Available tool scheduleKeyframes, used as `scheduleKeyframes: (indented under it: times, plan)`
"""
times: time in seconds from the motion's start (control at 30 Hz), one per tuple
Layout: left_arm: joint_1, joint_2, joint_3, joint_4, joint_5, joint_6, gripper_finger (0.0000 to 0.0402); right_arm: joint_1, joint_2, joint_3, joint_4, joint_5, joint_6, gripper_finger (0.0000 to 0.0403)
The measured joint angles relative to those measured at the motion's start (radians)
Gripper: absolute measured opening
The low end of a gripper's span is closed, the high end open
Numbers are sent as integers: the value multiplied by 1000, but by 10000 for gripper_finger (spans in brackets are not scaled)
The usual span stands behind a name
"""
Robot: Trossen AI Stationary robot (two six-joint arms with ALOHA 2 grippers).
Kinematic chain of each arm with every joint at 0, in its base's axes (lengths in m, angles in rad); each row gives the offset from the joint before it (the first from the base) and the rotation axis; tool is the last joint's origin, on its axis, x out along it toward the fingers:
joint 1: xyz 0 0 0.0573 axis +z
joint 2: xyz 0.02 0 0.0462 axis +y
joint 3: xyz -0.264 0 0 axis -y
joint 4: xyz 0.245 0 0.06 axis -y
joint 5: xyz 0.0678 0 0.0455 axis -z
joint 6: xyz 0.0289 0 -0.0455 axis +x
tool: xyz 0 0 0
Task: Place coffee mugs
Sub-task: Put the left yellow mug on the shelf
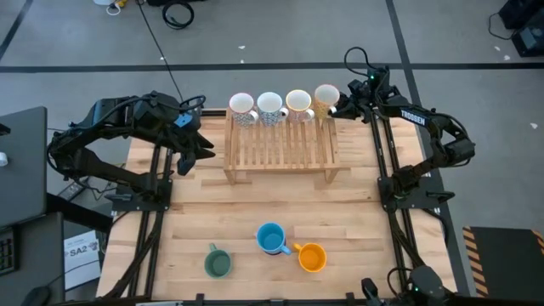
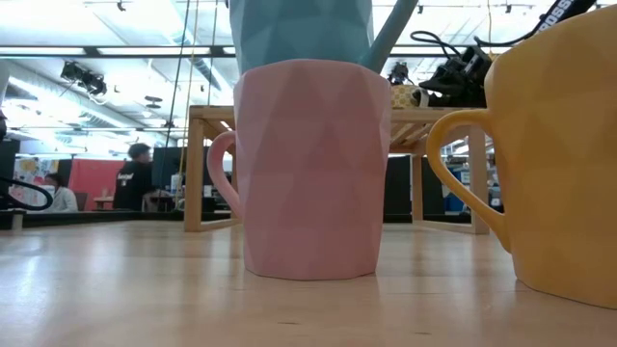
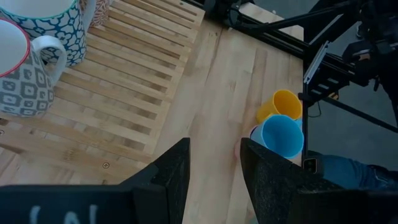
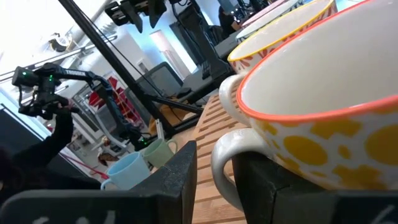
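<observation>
A wooden slatted rack stands at the table's far middle. Three patterned white mugs and a yellow-dotted mug stand in a row on its far edge. My right gripper reaches level to the dotted mug from the right, open, with its fingers on either side of the handle. My left gripper hangs open and empty left of the rack. Near the front edge stand a green mug, an orange mug, and a blue mug set inside a pink mug. My right gripper has the dotted mug's handle between its two fingers, coming level from the table's right. Bare slats show between one finger and the handle. Whether the other finger touches the handle I cannot tell. The mug stands upright on the rack.
Black arm frames run along both sides of the table. A dark monitor stands off the left edge. Bare wood lies between the rack and the front mugs. People sit in the room beyond the table.
</observation>
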Motion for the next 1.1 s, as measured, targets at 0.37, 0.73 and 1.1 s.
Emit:
scheduleKeyframes:
  times: [0.37,0.73,1.1]
  plan:
    - [0,0,0,0,0,0,146,0,0,0,0,0,-1,76]
    - [0,0,0,0,0,0,146,0,0,0,2,0,-4,49]
    - [0,-1,0,0,0,57,146,0,0,0,2,0,-4,49]
